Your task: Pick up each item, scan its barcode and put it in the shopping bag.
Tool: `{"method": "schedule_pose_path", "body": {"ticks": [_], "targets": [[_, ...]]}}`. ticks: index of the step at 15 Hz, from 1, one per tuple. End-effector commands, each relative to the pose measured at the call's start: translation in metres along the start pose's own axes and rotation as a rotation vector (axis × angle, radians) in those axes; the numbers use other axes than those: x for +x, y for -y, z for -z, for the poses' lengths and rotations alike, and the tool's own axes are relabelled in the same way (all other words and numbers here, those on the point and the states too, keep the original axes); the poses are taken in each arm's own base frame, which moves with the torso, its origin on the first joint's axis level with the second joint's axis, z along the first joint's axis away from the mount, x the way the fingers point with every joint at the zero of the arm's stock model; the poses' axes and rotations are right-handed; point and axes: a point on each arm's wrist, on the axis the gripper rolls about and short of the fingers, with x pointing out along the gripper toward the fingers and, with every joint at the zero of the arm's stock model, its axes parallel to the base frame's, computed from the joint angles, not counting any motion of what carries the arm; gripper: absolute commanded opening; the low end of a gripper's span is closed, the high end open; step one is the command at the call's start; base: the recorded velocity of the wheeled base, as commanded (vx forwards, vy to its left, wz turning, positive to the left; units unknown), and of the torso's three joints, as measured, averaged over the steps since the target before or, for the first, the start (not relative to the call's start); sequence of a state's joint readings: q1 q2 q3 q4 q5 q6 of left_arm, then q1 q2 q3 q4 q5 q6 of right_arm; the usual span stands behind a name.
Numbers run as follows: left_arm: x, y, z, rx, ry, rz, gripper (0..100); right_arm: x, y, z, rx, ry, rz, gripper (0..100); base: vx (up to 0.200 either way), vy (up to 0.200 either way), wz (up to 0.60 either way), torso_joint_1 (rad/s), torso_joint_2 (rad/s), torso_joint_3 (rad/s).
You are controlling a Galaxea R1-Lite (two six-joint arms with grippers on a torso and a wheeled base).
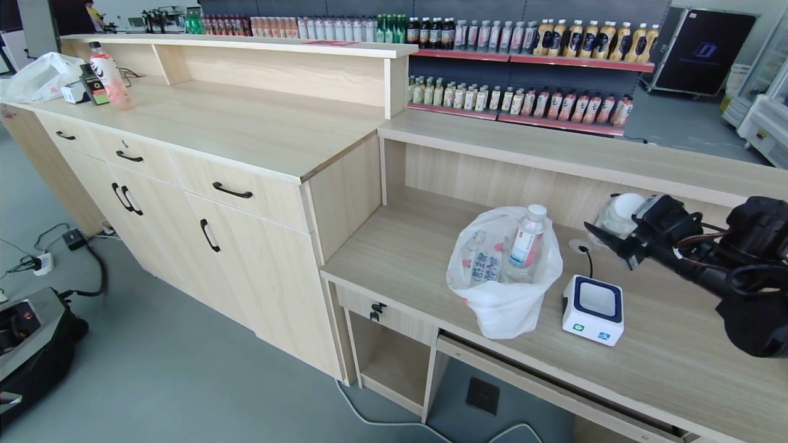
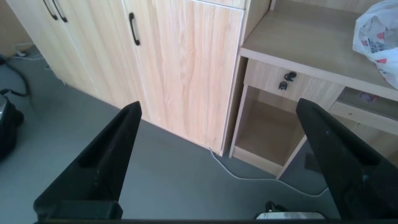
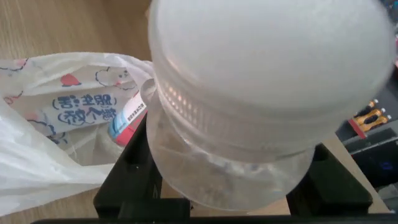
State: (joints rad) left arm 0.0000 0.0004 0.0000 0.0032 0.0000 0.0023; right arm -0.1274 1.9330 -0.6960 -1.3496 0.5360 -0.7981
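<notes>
My right gripper is shut on a clear bottle with a white cap, held just above the low counter, right of the shopping bag and behind the scanner. In the right wrist view the clear bottle sits between the black fingers. The white shopping bag stands open on the counter with a red-labelled bottle upright inside; the same bag and bottle lie beyond the held one. A white and blue scanner sits right of the bag. My left gripper hangs open over the floor beside the cabinet.
A taller counter with drawers stands at left, carrying a pink bottle, small boxes and a white plastic bag. Shelves of bottles line the back. Cables and a black device lie on the grey floor.
</notes>
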Motion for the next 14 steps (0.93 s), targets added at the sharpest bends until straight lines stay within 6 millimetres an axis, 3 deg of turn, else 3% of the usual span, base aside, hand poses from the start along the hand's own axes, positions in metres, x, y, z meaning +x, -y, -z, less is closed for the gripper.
{"method": "schedule_pose_path", "body": {"ticks": [1, 7, 10, 14], "targets": [[0.0, 0.0, 0.0, 0.001, 0.001, 0.0, 100, -0.032, 0.018, -0.037, 0.039, -0.003, 0.07, 0, 0.0, 0.0, 0.0, 0.0, 0.0, 0.0], [0.0, 0.0, 0.0, 0.001, 0.001, 0.0, 100, -0.048, 0.03, -0.029, 0.028, -0.054, 0.12, 0, 0.0, 0.0, 0.0, 0.0, 0.0, 0.0], [0.0, 0.0, 0.0, -0.001, 0.001, 0.0, 100, -0.051, 0.024, -0.023, 0.037, -0.079, 0.104, 0, 0.0, 0.0, 0.0, 0.0, 0.0, 0.0], [0.0, 0.0, 0.0, 0.001, 0.001, 0.0, 100, -0.042, 0.02, -0.028, 0.032, -0.064, 0.136, 0, 0.0, 0.0, 0.6, -0.001, 0.0, 0.0]]}}
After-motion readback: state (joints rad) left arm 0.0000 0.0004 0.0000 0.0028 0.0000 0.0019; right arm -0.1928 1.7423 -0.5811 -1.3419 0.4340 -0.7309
